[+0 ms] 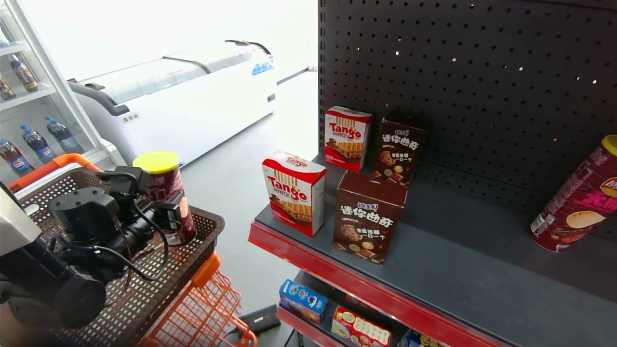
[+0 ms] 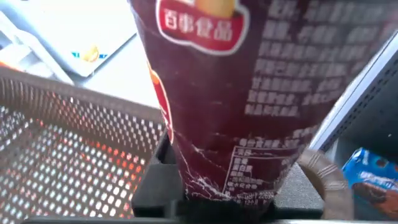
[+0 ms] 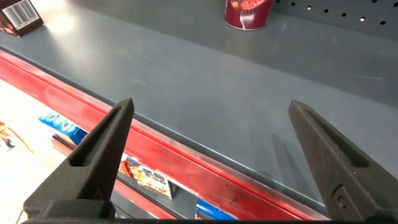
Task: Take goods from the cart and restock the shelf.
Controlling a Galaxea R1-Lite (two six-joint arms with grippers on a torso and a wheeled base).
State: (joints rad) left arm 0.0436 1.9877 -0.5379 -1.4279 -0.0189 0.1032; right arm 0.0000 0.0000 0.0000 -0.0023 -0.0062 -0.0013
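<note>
A maroon chip can point(image 1: 165, 190) with a yellow lid stands upright over the brown perforated cart basket point(image 1: 205, 230). My left gripper point(image 1: 169, 212) is shut on its lower half. In the left wrist view the can point(image 2: 242, 93) rises between the dark fingers point(image 2: 155, 180) at its base. The grey shelf point(image 1: 462, 270) holds two red wafer boxes point(image 1: 294, 193), two brown cookie boxes point(image 1: 367, 217) and another maroon chip can point(image 1: 576, 202) at the far right. My right gripper point(image 3: 210, 106) is open above the shelf's red front edge point(image 3: 186, 162), with that can point(image 3: 247, 12) farther back.
The orange cart frame point(image 1: 202, 299) sits under the basket, left of the shelf. A white chest freezer point(image 1: 193, 96) and a drinks fridge point(image 1: 29, 96) stand behind. The lower shelf holds snack packs point(image 1: 303, 299). A black pegboard point(image 1: 482, 72) backs the shelf.
</note>
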